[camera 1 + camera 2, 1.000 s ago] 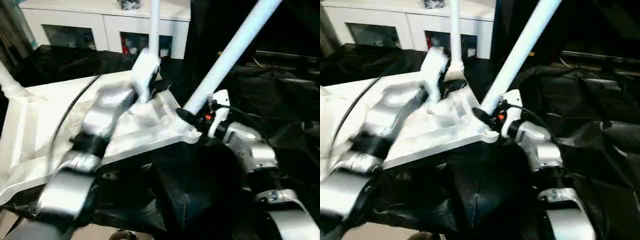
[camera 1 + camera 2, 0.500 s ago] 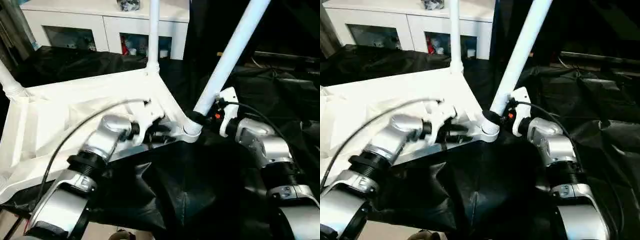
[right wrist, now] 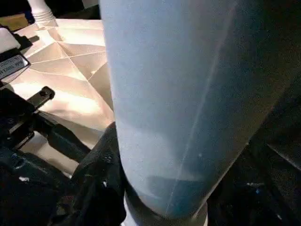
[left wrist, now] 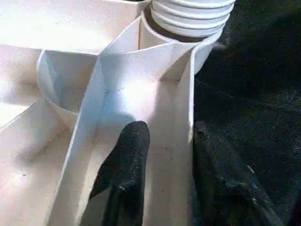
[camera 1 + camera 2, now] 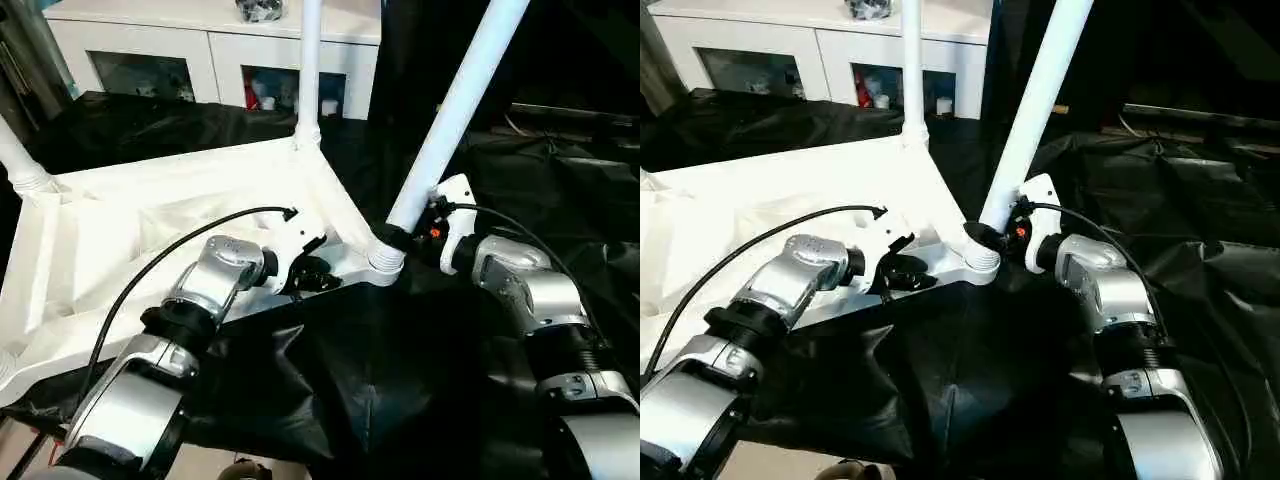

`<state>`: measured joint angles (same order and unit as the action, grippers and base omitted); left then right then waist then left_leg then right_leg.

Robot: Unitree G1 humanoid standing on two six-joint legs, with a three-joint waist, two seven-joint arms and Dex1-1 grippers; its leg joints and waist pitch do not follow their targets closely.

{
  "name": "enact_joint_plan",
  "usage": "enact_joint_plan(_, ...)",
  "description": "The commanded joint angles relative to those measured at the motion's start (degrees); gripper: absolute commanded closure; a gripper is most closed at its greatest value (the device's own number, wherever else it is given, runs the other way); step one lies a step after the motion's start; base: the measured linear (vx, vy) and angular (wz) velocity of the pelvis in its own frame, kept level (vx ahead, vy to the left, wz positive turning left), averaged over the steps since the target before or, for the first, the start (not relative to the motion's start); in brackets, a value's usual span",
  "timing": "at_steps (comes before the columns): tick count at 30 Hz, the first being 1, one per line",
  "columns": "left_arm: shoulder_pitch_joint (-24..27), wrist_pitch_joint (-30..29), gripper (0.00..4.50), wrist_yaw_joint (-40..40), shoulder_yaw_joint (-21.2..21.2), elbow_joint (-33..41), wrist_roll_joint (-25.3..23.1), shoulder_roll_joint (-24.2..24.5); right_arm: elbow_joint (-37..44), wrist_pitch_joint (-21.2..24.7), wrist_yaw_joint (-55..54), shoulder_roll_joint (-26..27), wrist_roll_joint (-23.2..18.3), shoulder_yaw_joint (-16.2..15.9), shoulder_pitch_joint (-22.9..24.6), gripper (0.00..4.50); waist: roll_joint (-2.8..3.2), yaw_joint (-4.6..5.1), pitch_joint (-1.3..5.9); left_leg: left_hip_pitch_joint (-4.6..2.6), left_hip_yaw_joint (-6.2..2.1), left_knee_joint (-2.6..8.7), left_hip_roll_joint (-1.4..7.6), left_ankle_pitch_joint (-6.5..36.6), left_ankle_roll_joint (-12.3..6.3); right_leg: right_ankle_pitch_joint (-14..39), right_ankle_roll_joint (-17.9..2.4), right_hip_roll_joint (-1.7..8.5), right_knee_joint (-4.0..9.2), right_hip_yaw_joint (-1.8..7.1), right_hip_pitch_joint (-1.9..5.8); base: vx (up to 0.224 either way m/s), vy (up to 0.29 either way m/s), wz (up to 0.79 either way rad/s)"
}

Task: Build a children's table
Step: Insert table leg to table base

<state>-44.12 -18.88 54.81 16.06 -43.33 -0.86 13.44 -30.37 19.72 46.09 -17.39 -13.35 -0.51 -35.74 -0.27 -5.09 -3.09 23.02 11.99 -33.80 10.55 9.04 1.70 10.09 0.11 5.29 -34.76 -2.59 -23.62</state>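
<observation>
Tabletop (image 5: 120, 230) lies upside down on black sheeting. My left gripper (image 4: 162, 155) has dropped from above it to straddle its near edge wall; my right gripper (image 5: 400, 238) still clamps the near leg (image 5: 450, 110).

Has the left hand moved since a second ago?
Yes. The left hand has dropped from beside the far leg to the tabletop's near rim.
</observation>
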Motion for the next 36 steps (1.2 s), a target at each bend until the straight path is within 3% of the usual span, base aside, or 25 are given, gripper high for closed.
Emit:
enact_joint_plan(1,-0.45,-0.77,3.25,0.94,0.38,-0.01,-0.15,0.51,0.71,0.38,0.24,-0.89,0.42,-0.47,-0.11,2.63,0.02,-0.03,4.22,-2.14,-1.42,3.79,2.51,13.51,-0.8,8.28,-14.2,3.1,3.84,1.76,2.81,0.0,0.0,0.0)
enact_joint_plan(10,1.14,0.74,3.99,5.53,2.9,1.71,-1.28,1.89,-0.91,2.09,1.74,-1.66,1.66,-2.32,-1.27,2.63,-0.02,0.02,4.31,-2.03,-1.35,3.65,2.52,11.65,-1.46,5.58,-14.84,2.97,3.41,1.73,2.86,0.0,0.0,0.0)
enact_joint_plan(17,2.02,0.74,4.47,7.4,2.71,2.65,-0.73,2.44,-3.01,3.31,4.43,-2.0,2.69,-4.54,-2.31,2.63,-0.12,-0.06,4.21,-2.08,-1.36,3.73,2.63,12.46,-0.98,7.2,-14.69,3.04,3.49,1.73,2.76,0.0,0.0,0.0)
enact_joint_plan(24,2.76,2.55,4.5,8.47,2.16,3.56,0.3,2.57,-3.72,3.33,5.0,-1.9,2.75,-5.1,-3.24,2.63,-0.3,-0.06,4.12,-2.14,-1.43,3.83,2.59,13.87,-0.31,10.29,-13.76,3.17,3.78,1.79,2.69,0.0,0.0,0.0)
enact_joint_plan(36,3.9,4.52,4.5,9.37,0.74,4.44,1.72,2.49,-6.78,5.53,9.45,-3.05,4.18,-7.77,-5.19,2.63,-0.28,-0.1,4.13,-2.05,-1.36,3.77,2.61,13.55,-0.53,10.25,-13.87,3.1,3.72,1.75,2.67,0.0,0.0,0.0)
